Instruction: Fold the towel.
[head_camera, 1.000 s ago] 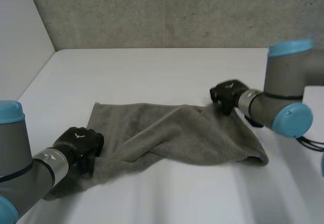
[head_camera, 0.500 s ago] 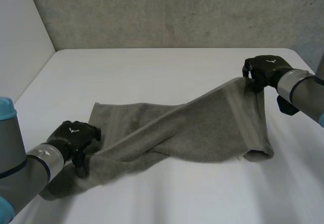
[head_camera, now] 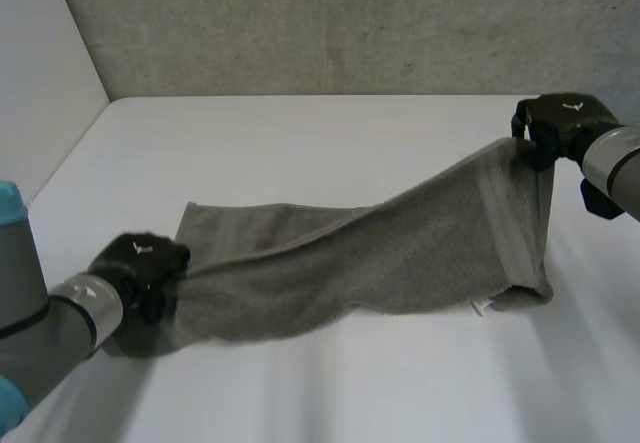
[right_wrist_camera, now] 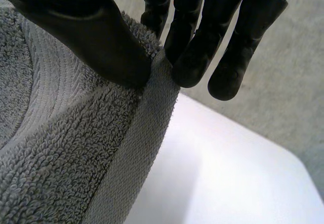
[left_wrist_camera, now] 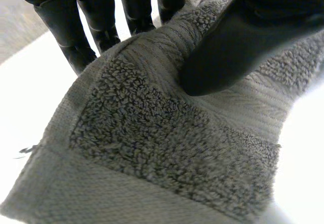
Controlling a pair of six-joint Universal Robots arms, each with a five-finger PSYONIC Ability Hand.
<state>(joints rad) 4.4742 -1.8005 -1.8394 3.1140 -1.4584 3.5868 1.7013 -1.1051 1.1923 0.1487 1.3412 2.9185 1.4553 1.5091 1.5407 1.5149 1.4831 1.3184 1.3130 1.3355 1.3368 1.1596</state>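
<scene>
My left hand (head_camera: 140, 263) and right hand (head_camera: 560, 123) each pinch a corner of the soft, limp towel (head_camera: 400, 263), which sags between them, so corners suit it.

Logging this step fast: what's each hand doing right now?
Left hand: shut on the grey towel.
Right hand: shut on the towel's raised end.

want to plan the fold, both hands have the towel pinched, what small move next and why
Probably draw the right hand slightly away from the left hand. Each pinches an end of the towel; the right end is raised, and the rest hangs bunched to the table, so tensioning should flatten it for folding.
</scene>
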